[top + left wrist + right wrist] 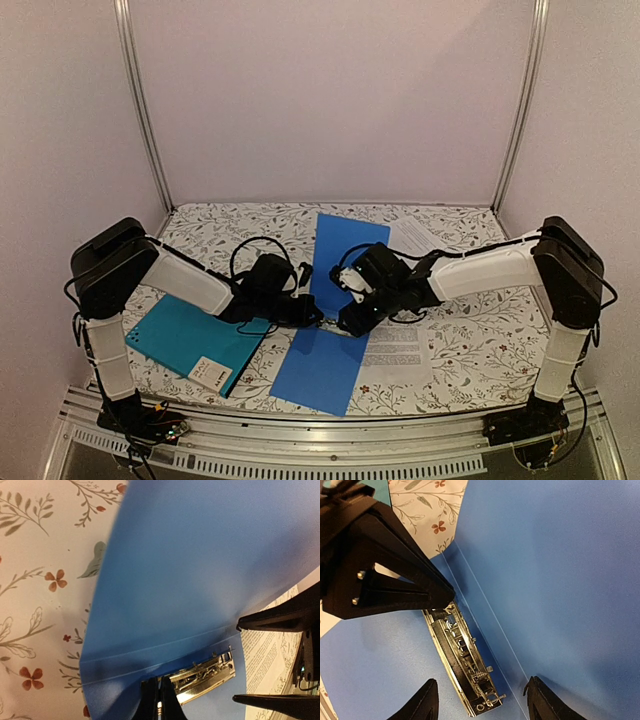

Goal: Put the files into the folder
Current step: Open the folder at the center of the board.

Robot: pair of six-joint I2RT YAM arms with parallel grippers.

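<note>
My left end effector [157,699], pinched together, sits at one end of the metal clip [462,660] in the open blue folder [320,372] mid-table, so my right end effector [480,700], jaws apart above the clip, should probably grip the clip's lever to open it first.

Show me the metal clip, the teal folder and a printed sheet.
metal clip [462,662], right wrist view, middle of the mechanism.
teal folder [180,335], top external view, bare cover.
printed sheet [400,355], top external view, its text block.
</note>
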